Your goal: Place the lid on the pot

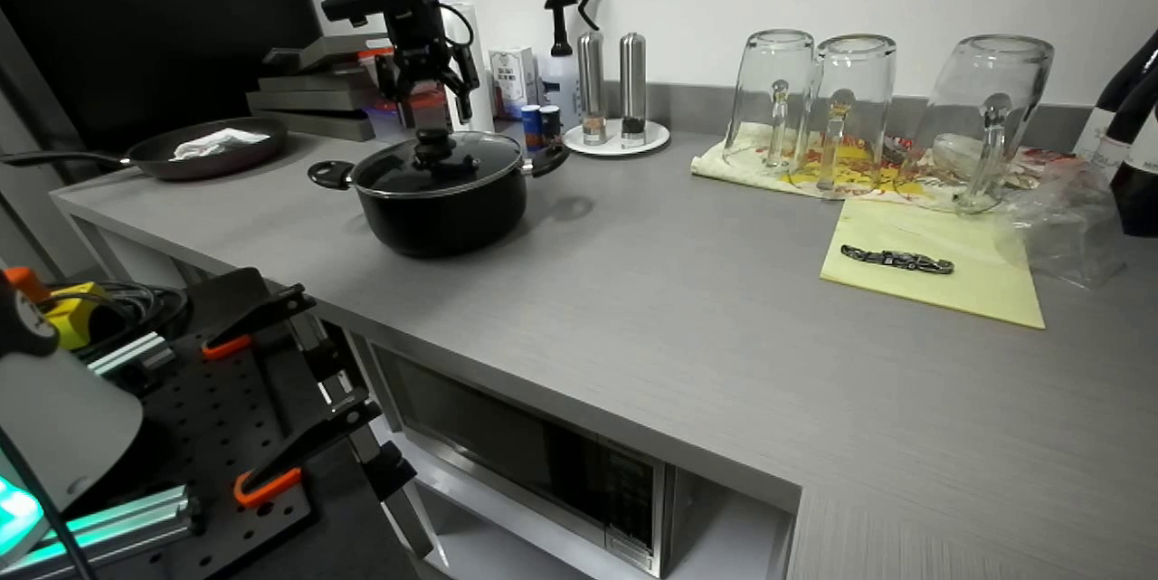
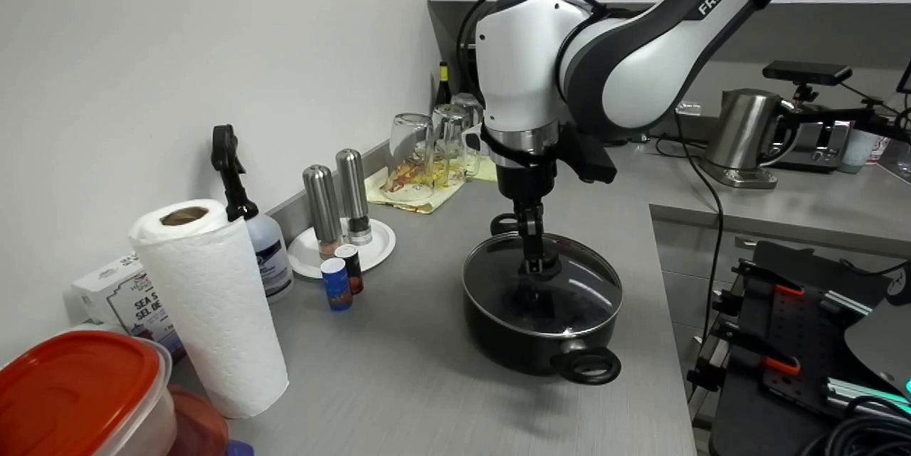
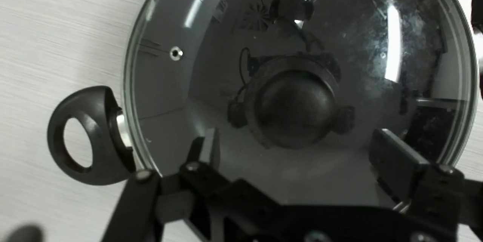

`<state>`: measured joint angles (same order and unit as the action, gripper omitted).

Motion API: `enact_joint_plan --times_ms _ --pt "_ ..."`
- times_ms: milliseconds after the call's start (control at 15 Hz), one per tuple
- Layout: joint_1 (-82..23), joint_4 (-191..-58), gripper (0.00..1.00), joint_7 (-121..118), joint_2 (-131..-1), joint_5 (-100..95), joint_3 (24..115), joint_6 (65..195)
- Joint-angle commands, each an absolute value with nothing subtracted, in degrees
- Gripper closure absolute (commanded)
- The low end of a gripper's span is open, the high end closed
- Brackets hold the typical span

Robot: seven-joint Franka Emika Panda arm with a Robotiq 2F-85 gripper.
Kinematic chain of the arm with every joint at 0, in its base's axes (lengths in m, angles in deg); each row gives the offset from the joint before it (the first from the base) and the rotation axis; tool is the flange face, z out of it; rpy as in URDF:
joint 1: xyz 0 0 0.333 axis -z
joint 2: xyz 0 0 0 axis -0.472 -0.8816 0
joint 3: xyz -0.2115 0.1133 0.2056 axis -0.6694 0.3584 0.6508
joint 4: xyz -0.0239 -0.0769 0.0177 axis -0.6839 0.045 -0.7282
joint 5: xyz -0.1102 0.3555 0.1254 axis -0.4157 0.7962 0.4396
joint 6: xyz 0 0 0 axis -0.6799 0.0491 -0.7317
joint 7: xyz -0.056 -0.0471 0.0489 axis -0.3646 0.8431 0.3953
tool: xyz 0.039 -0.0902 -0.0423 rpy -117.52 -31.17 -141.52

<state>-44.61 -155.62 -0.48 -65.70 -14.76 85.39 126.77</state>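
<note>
Glass lid (image 3: 298, 94) sits on pot (image 1: 443, 223) just under gripper (image 3: 296, 140), jaws wide apart, holding nothing; placing looks done, only retreat remaining.

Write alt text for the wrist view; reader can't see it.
A round glass lid with a black centre knob sits on a pot, seen from above. The open pincer shows at the bottom edge, fingers spread wider than the knob, gripping nothing. One looped black handle juts out at left over the pale countertop.
</note>
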Motion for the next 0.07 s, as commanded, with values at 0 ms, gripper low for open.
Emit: enact_joint_plan --times_ms 0 --pt "-44.7 -155.5 0.00 -0.4 -65.7 -14.7 85.3 126.6"
